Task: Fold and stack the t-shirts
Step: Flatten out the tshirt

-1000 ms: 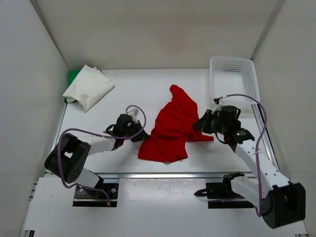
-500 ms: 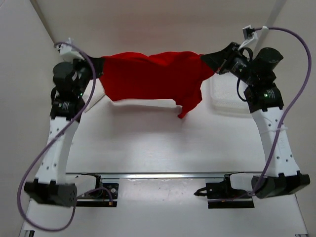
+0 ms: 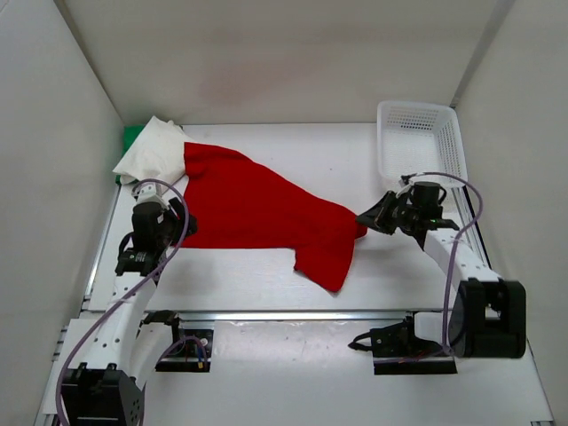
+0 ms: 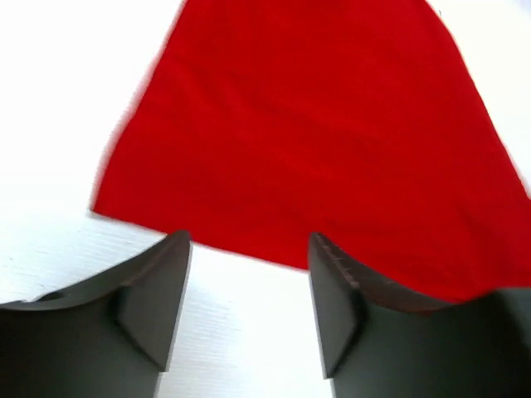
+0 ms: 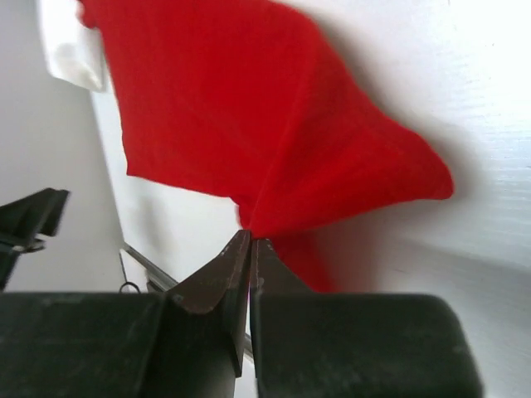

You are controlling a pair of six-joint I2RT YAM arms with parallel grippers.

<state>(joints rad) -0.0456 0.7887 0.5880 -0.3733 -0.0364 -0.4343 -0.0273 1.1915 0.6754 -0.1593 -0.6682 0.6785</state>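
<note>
Red t-shirt [image 3: 257,213] lowered from mid-air, now spread on the worktop [image 3: 311,160], left gripper [image 4: 249,242] released at its left edge, right gripper [image 5: 249,238] clenched on its right corner, white t-shirt [image 3: 155,153] touching its far-left corner

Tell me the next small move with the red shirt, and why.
Probably open the right hand: it pinches a corner of the red shirt, bunching the cloth there, while the left hand stands open and the rest lies spread out.
</note>
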